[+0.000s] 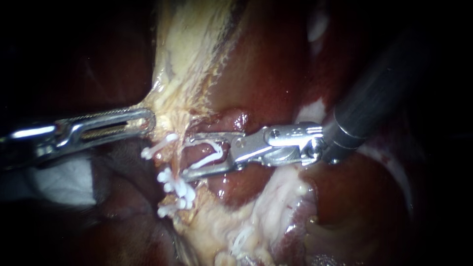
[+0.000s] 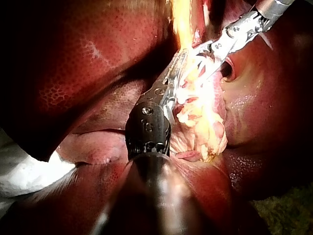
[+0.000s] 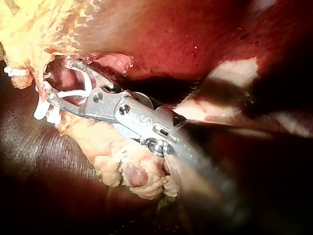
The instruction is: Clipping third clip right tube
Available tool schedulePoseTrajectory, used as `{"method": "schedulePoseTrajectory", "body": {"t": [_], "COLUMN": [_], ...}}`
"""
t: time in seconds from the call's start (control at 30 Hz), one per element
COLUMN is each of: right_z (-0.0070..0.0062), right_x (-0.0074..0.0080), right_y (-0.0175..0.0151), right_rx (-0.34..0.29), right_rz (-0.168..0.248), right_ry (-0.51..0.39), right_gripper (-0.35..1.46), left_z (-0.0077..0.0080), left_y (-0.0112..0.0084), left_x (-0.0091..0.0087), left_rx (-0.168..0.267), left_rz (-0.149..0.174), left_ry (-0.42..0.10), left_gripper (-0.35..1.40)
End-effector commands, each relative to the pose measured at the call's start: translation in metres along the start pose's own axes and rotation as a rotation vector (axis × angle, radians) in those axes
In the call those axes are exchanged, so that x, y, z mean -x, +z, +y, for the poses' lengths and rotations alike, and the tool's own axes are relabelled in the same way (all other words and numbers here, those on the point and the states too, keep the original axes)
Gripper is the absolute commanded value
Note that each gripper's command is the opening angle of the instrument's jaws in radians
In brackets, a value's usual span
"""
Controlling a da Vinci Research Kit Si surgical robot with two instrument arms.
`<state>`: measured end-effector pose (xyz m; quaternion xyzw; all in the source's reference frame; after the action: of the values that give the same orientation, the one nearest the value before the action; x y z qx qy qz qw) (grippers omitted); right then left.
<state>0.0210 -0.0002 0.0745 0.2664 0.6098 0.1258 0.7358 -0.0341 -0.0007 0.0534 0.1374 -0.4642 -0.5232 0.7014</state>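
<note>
The tube [image 1: 185,148] is a thin, pale, wet strand. It lies right at the jaw tips of the right instrument [image 1: 187,156] and runs crosswise to them, so its long axis is roughly square to the instrument's own line. It appears to sit just inside the mouth, one jaw on each side of it, though how deep it sits is hard to tell.

The jaws stand apart and hold a white clip [image 1: 213,149] between them, curved open and touching both jaws. Reddish tissue shows behind it in the gap. Judging from this, the coming move is a squeeze straight across the tube, provided the tube lies fully within the clip.

Just beyond the jaw tips and to the lower jaw's side, other clips [image 1: 175,187] sit bunched on the same pale strands, close to the tube. One more lies just past the upper jaw.

Opposite the right instrument, beyond the tube, the left instrument [image 1: 146,120] is clamped on pale tissue [image 1: 182,64] and holds it taut. The right instrument is the nearer of the two to the tube.

Dark red liver [image 1: 266,74] surrounds everything.
</note>
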Motion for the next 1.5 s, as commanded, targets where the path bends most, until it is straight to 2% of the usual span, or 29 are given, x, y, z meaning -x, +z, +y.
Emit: {"method": "schedulePoseTrajectory", "body": {"t": [0.03,0.43,0.6,0.77,1.0,1.13,1.5], "right_z": [0.0,-0.0001,-0.0005,-0.0008,-0.0013,-0.0015,-0.0017], "right_x": [0.0,-0.0001,-0.0003,-0.0013,-0.0039,-0.0049,-0.0048], "right_y": [0.0,0.0,-0.0006,-0.0026,-0.0069,-0.0081,-0.0073], "right_rx": [0.0,-0.001,-0.006,-0.016,-0.012,-0.016,-0.016], "right_rz": [0.0,0.0,0.003,0.016,0.039,0.056,0.057], "right_ry": [0.0,0.0,0.0,0.007,0.024,0.031,0.046], "right_gripper": [0.46,0.46,0.48,0.48,0.49,0.49,0.49], "left_z": [0.0,0.0,0.0001,0.0004,0.0009,0.0011,0.0014], "left_y": [0.0,0.0,0.0,0.0001,0.0001,0.0002,0.0], "left_x": [0.0,0.0,0.0,-0.0001,-0.0001,-0.0001,0.0001], "left_rx": [0.0,0.0,-0.001,-0.002,-0.004,-0.001,0.0], "left_rz": [0.0,0.0,0.0,0.001,0.001,0.001,0.001], "left_ry": [0.0,0.0,0.0,0.0,0.001,0.001,0.0], "left_gripper": [-0.35,-0.35,-0.35,-0.35,-0.35,-0.35,-0.35]}}
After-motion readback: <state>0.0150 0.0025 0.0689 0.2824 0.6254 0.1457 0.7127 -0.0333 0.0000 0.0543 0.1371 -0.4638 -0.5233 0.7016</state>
